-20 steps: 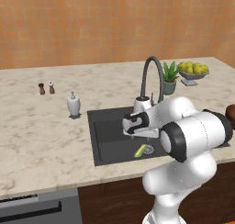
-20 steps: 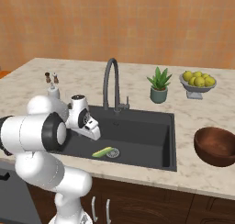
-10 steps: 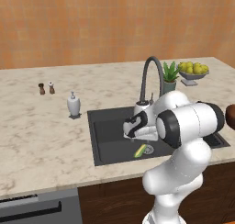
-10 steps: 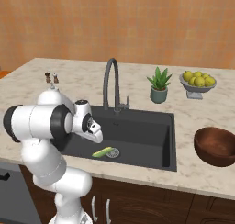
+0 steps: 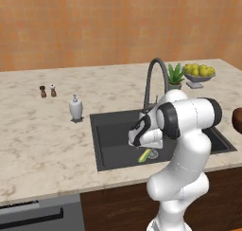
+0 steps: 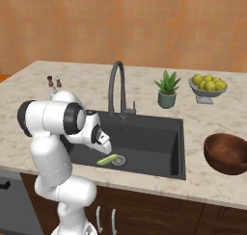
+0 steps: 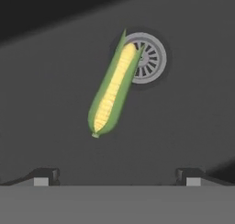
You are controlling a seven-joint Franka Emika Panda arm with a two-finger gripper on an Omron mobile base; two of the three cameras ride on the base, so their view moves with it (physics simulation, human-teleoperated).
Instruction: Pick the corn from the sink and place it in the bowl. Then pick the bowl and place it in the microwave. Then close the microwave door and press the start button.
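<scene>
Shakers (image 5: pixel 47 91): stood as a small dark pair at the far left of the left base view, on the marble counter (image 5: pixel 42 130).
Soap bottle (image 5: pixel 75 107): stood white, just left of the basin's upper left corner, in the left centre of the left base view.
Sink (image 5: pixel 109 142): sat dark grey in the middle of both base views, with the arched faucet (image 6: pixel 117 87) rising at its back edge.
Corn (image 7: pixel 112 91): lay on the basin floor, slanted through the centre of the hand view, its upper tip overlapping the round silver drain (image 7: pixel 149 58) at upper right of centre; showed low in the basin, near the front wall, in the left base view (image 5: pixel 143 155) and the right base view (image 6: pixel 107 159).
Gripper (image 7: pixel 117 175): hung above the corn, apart from it; fingertips (image 7: pixel 43 176) stood wide apart at the bottom corners of the hand view, spread and holding nothing; appeared at centre of the left base view (image 5: pixel 134 136), low over the basin.
Potted plant (image 6: pixel 167 89): stood behind the basin's right end, right of centre in the right base view.
Fruit bowl (image 6: pixel 208 86): sat pale grey with yellow fruit at upper right of the right base view.
Bowl (image 6: pixel 226 153): rested reddish-brown on the counter at the right edge of the right base view, well apart from the corn.
</scene>
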